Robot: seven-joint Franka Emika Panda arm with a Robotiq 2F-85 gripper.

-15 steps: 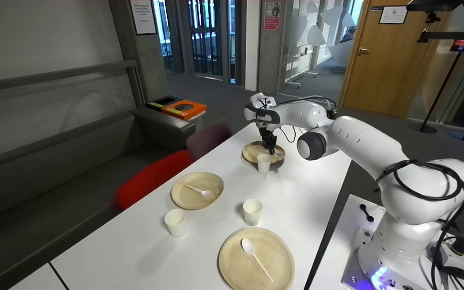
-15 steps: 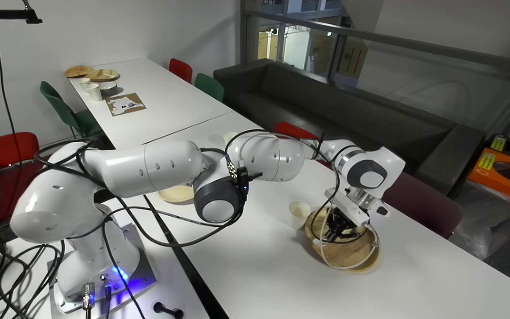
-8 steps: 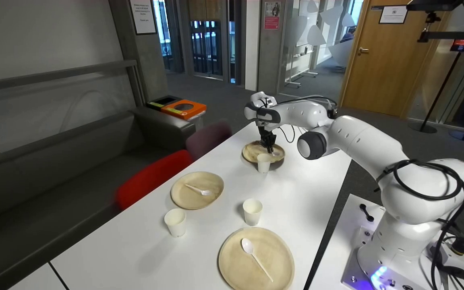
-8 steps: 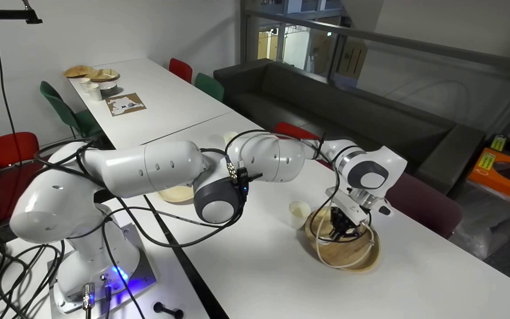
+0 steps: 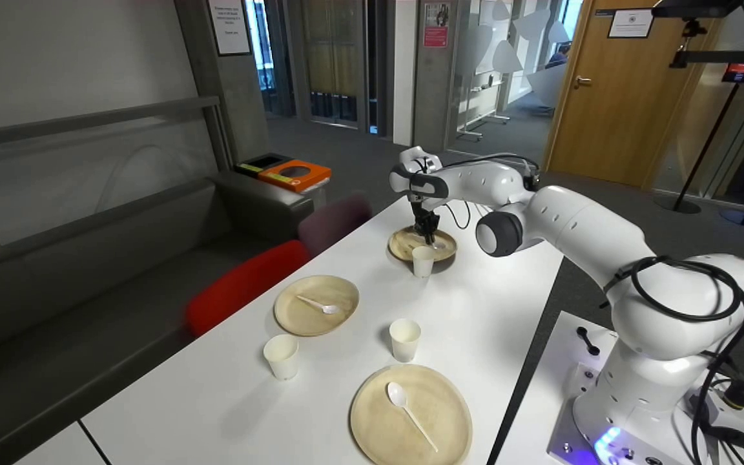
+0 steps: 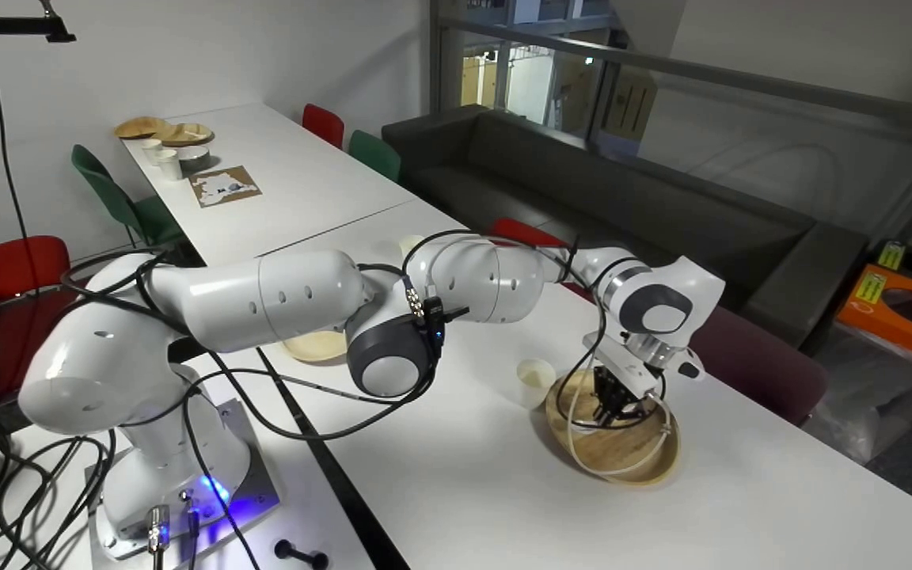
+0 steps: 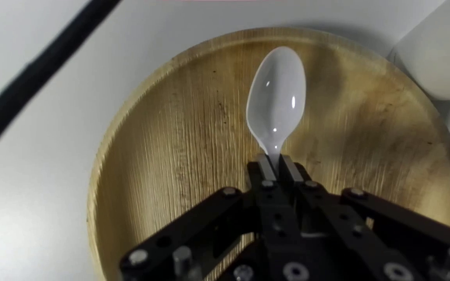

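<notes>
Within the claw: spoon, pinched at the handle just behind its bowl.
Beneath the claw: plate; whether the spoon touches it, I cannot tell.
Near the claw, just beside the plate: cup, upright.
Well apart from the claw, in an exterior view: second plate with second spoon, third plate with third spoon.

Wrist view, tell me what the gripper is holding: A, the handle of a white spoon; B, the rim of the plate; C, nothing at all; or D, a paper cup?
A: the gripper is shut on the handle of the white spoon, whose scoop end sticks out over the plate.
</notes>
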